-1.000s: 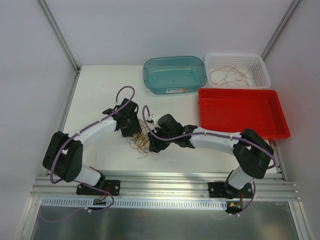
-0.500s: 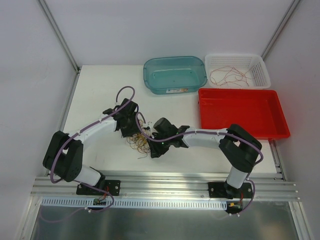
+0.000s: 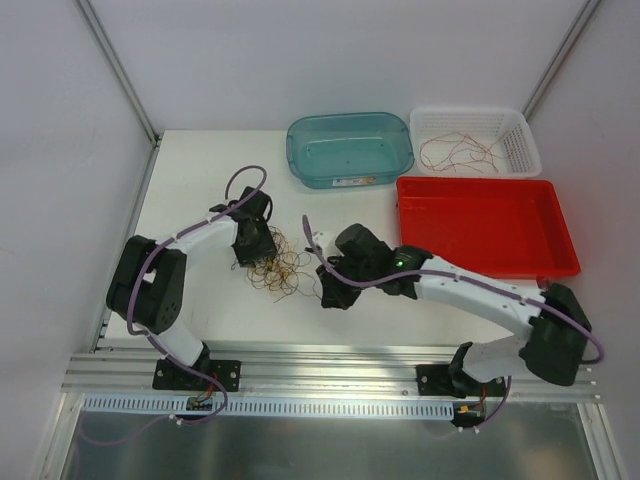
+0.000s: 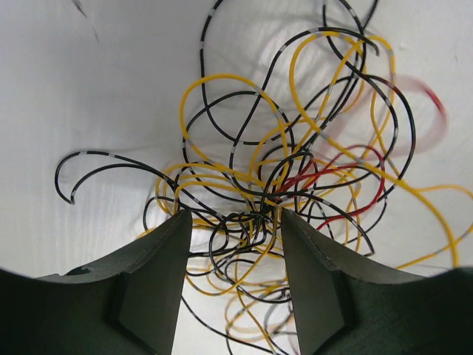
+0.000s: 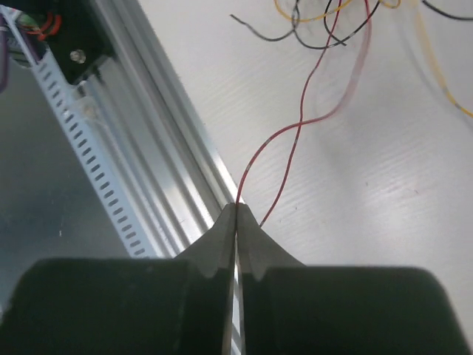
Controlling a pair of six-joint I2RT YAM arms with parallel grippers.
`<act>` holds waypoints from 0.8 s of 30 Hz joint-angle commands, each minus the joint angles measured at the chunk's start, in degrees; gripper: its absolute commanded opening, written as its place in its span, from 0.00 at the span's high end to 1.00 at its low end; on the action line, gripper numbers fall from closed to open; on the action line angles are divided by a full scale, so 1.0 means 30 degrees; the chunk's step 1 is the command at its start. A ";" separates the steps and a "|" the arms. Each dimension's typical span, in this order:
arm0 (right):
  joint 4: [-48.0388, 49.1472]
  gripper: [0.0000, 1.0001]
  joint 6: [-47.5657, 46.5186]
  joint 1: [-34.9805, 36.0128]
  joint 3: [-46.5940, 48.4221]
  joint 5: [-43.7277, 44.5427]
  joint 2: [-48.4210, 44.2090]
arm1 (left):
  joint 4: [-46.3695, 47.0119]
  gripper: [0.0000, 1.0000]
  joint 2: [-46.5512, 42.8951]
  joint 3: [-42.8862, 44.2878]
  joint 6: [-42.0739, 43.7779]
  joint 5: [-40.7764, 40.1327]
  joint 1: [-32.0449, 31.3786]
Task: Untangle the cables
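One red cable point(image 5: 297, 127) pinched in the right claw point(image 5: 236, 214) shows only wrist-side; left claw point(image 4: 234, 216) gapes astride the cables point(image 4: 273, 188).

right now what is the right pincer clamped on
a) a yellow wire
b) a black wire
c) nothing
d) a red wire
d: in the right wrist view the right pincer is shut, and a thin red wire runs out from between its tips.

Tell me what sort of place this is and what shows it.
Probably a robotics lab test cell: two arms bolted to an aluminium rail at a white table, white walls around it, and a red tray, teal tub and white basket.
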 commanded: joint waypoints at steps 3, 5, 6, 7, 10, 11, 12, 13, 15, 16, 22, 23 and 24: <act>-0.5679 0.99 -0.2112 0.0055 0.2211 0.1863 -0.5901 | -0.0199 0.49 0.0789 0.0814 0.0390 -0.0936 0.0717; -0.7467 0.99 -0.2464 -0.0238 0.3727 0.2101 -0.7132 | -0.0199 0.48 0.0936 0.0756 0.0361 -0.1023 0.0921; -0.8053 0.99 -0.2814 -0.0325 0.4376 0.2450 -0.8182 | -0.0199 0.48 0.0965 0.0726 0.0390 -0.1053 0.1010; -0.9044 0.99 -0.3020 -0.0471 0.4991 0.2627 -0.8627 | -0.0199 0.48 0.0995 0.0639 0.0419 -0.1111 0.1069; -1.0717 0.99 -0.3578 -0.0735 0.7628 0.3330 -0.9977 | -0.0228 0.48 0.1053 0.0463 0.0536 -0.1346 0.1449; -1.0956 0.99 -0.3695 -0.0736 0.8272 0.3535 -1.0270 | -0.0286 0.48 0.1054 0.0433 0.0565 -0.1462 0.1566; -1.1133 0.99 -0.3841 -0.0765 0.9323 0.3943 -1.0766 | -0.0316 0.48 0.1025 0.0375 0.0595 -0.1550 0.1886; -1.1512 0.99 -0.3901 -0.0824 0.9884 0.4180 -1.1032 | -0.0345 0.48 0.1024 0.0288 0.0624 -0.1580 0.2064; -1.1719 0.99 -0.3959 -0.0795 1.0648 0.4590 -1.1384 | -0.0433 0.48 0.1024 0.0228 0.0682 -0.1755 0.2647; -1.2011 0.99 -0.4018 -0.0824 1.1348 0.4708 -1.1734 | -0.0491 0.48 0.1024 0.0228 0.0741 -0.1814 0.2825; -1.2569 0.99 -0.3989 -0.0824 1.2525 0.5470 -1.2674 | -0.1047 0.48 0.1403 0.0899 0.1062 -0.1990 0.5135; -1.2628 0.99 -0.3931 -0.0824 1.2585 0.5558 -1.2936 | -0.1136 0.48 0.1521 0.1134 0.1151 -0.2019 0.5431; -1.2658 0.99 -0.3901 -0.0795 1.2614 0.5675 -1.3054 | -0.1224 0.48 0.1638 0.1339 0.1239 -0.1991 0.5753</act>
